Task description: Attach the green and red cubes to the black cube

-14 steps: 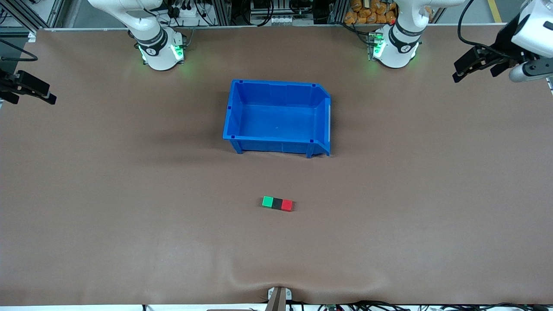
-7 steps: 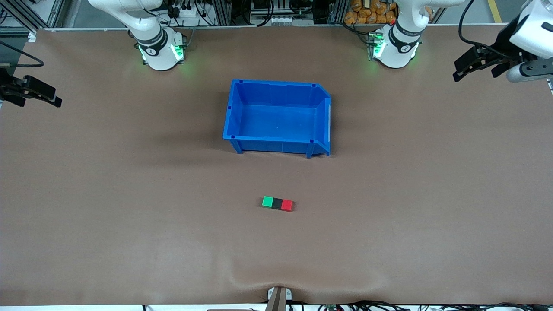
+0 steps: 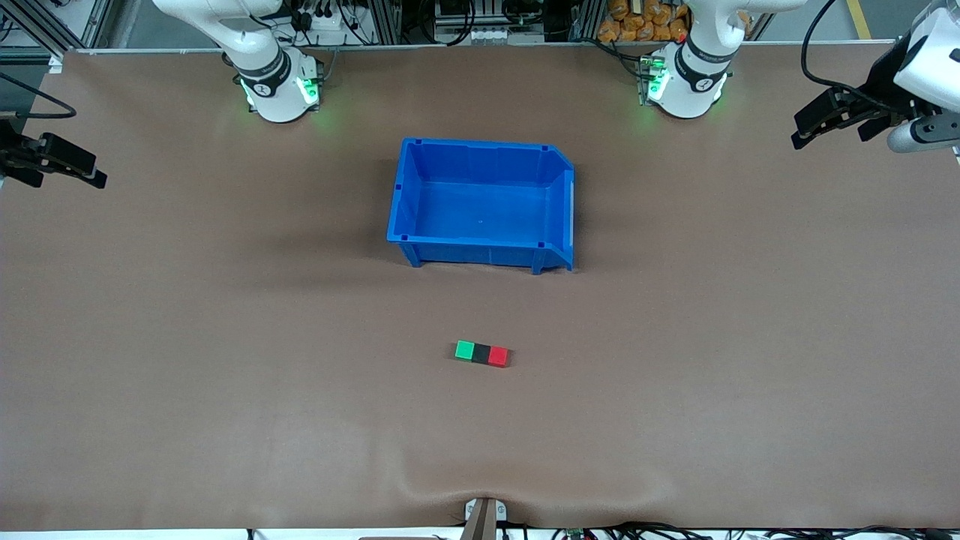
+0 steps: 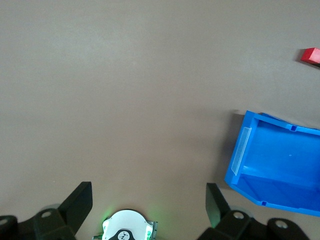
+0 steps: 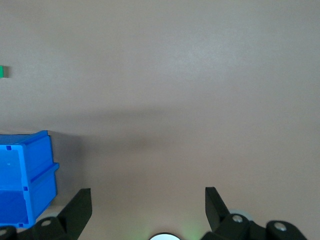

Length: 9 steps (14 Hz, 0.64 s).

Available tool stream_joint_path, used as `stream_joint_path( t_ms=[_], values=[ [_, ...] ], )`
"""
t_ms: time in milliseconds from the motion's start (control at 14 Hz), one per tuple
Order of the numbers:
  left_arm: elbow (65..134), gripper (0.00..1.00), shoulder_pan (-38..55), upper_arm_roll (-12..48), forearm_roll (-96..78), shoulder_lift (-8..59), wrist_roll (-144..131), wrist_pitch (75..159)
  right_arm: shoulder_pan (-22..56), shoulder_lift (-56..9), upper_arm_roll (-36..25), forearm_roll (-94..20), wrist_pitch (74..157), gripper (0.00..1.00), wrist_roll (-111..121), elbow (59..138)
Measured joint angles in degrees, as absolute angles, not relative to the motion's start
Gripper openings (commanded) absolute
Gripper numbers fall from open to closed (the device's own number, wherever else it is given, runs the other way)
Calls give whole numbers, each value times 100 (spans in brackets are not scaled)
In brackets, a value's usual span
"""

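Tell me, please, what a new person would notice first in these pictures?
First the big blue bin, empty, in the middle of the table. Nearer the front camera lies a tiny row: the green cube, black cube and red cube, touching. The left tool and right tool wait open over the table's ends.

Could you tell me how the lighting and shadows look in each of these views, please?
Front view: even light, a soft shadow beside the bin, green glow at both arm bases. Left wrist view: the bin's inside is half shaded. Right wrist view: a faint dark band across the table.
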<state>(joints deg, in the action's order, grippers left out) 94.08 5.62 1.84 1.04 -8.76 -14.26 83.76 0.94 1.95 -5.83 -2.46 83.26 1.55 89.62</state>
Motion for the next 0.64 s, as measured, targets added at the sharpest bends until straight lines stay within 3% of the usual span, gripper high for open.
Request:
stream_joint_path(
  t_ms=[643],
  values=[
    [9331,100,562,185,104,-856,-1355,8259,76,195,-596,-245,8354,100,143,8944]
  ],
)
